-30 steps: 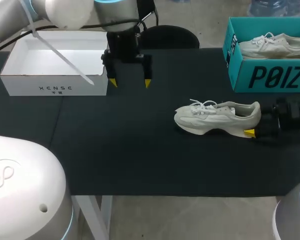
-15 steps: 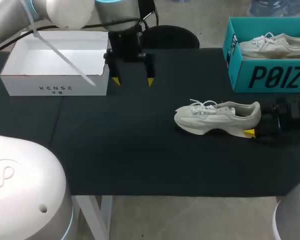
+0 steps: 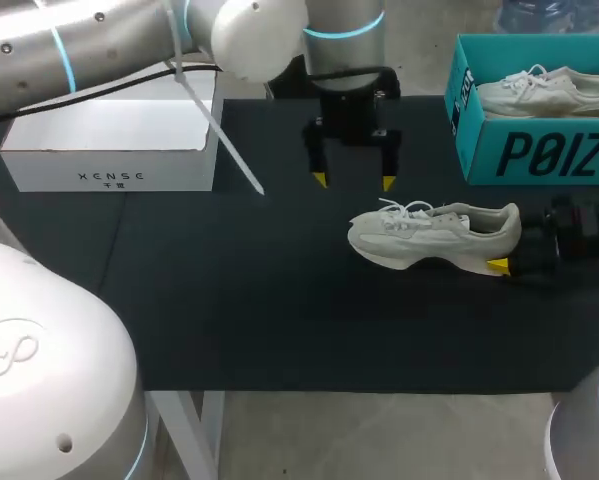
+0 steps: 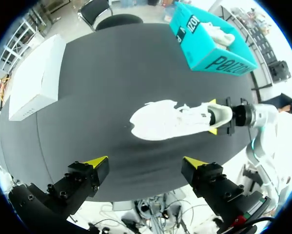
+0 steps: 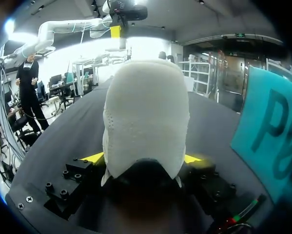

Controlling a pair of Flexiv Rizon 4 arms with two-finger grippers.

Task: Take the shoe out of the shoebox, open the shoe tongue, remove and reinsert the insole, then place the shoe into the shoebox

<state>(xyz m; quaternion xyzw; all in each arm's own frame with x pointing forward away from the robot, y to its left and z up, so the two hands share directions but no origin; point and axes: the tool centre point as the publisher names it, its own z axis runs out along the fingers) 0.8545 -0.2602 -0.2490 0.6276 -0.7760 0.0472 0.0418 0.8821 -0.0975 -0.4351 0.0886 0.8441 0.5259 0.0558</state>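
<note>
White shoe [image 3: 434, 235] lies on the tabletop [image 3: 229, 300] right of centre, heel pinched by the right hand [image 3: 507, 242], apparently to steady it, while the spread left hand [image 3: 354, 182] hovers near its laces.

Silver left arm [image 3: 79, 45], cyan rings [image 3: 344, 30], yellow-tipped end effector [image 3: 354, 181].

Dark lettering on teal shoebox [image 3: 476, 120] and white box [image 3: 39, 165]

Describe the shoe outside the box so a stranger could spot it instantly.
On the black table, look near the teal shoebox. The white shoe sits upright on the bare tabletop, heel clamped in the right gripper; its twin lies inside the box.
</note>
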